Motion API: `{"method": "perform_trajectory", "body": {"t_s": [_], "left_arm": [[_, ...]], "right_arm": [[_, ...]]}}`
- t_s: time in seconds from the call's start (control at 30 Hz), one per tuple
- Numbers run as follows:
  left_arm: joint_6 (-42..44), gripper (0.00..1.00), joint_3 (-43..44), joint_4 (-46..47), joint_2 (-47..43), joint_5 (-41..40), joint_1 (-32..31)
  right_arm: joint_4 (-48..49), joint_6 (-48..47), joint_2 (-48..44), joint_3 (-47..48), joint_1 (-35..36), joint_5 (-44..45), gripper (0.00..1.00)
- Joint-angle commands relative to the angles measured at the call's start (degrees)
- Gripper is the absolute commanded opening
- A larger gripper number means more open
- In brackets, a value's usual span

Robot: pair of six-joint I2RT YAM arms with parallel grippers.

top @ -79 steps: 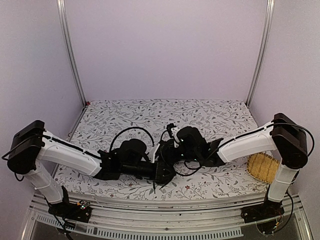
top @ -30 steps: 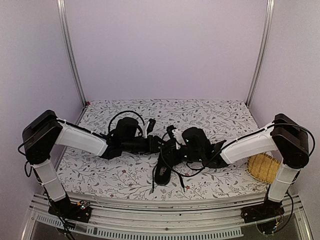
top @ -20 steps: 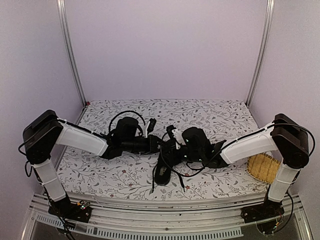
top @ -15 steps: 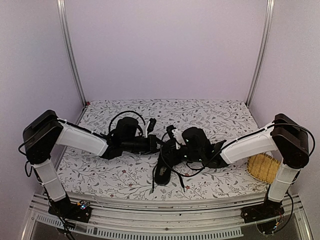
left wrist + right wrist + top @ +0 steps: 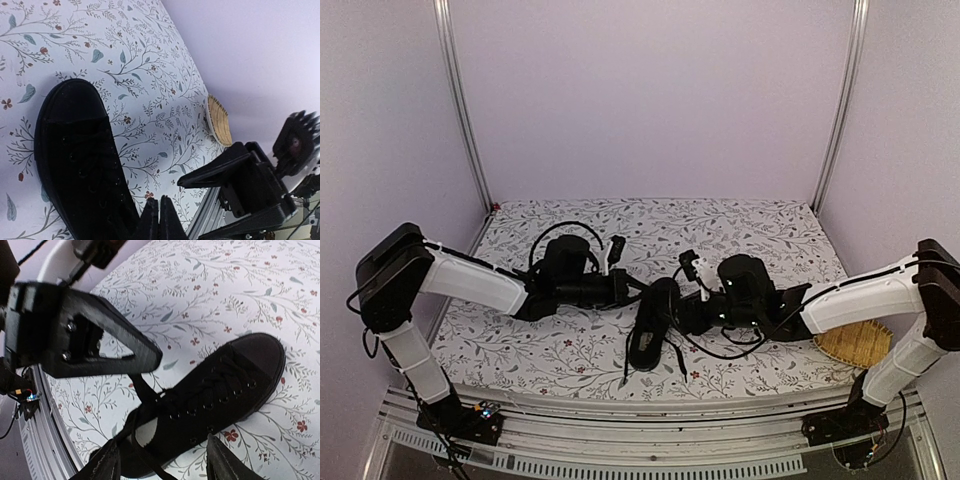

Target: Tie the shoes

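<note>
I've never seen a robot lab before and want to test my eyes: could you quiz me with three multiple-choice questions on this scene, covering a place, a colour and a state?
1. Where does the basket lie?
A) at the right edge of the table
B) in the far left corner
C) against the back wall

2. What colour is the shoe?
A) white
B) red
C) black

3. How do the fingers of the right tool stand?
A) pressed together
B) spread apart
C) clamped on the basket

Answers: 1 A, the top view shows it on the near right. 2 C, it is black all over. 3 B, its wrist view shows both fingers wide apart over the shoe.
</note>
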Motion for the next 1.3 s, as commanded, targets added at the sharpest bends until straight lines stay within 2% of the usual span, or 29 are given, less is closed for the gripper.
{"method": "perform_trajectory", "body": {"t_s": [0.0,0.17,0.37,0.43,0.53,0.6,0.93,1.27], "left_arm": [[0.88,0.0,-0.55,0.73,-1.44,0.2,-0.01],[1.02,0.0,-0.55,0.3,-1.71,0.13,-0.01],[1.44,0.0,-0.51,-0.5,-1.86,0.03,-0.01],[1.54,0.0,-0.39,-0.6,-1.8,0.17,0.01],[2.04,0.0,-0.3,-0.82,-1.8,0.14,0.04],[2.39,0.0,-0.5,-1.04,-1.96,0.12,-0.01],[3.22,0.0,-4.5,2.19,-2.93,0.82,-0.9],[3.29,0.0,-7.76,6.41,-4.57,-1.86,-5.42]], "right_arm": [[-0.41,-0.23,2.76,-1.22,0.17,-4.9,0.56],[0.28,-0.65,8.23,1.49,1.37,-7.14,0.51],[0.83,-0.93,12.61,4.58,2.31,-8.75,0.4],[0.87,-0.69,13.21,4.88,2.55,-8.15,0.32],[0.91,0.39,12.53,4.08,2.81,-5.56,0.09],[0.94,1.04,10.78,3.25,2.78,-4.36,0.03],[-1.52,5.95,4.13,0.41,2.83,-1.74,0.02],[-8.95,9.74,8.89,6.82,2.43,0.55,0.02]]}}
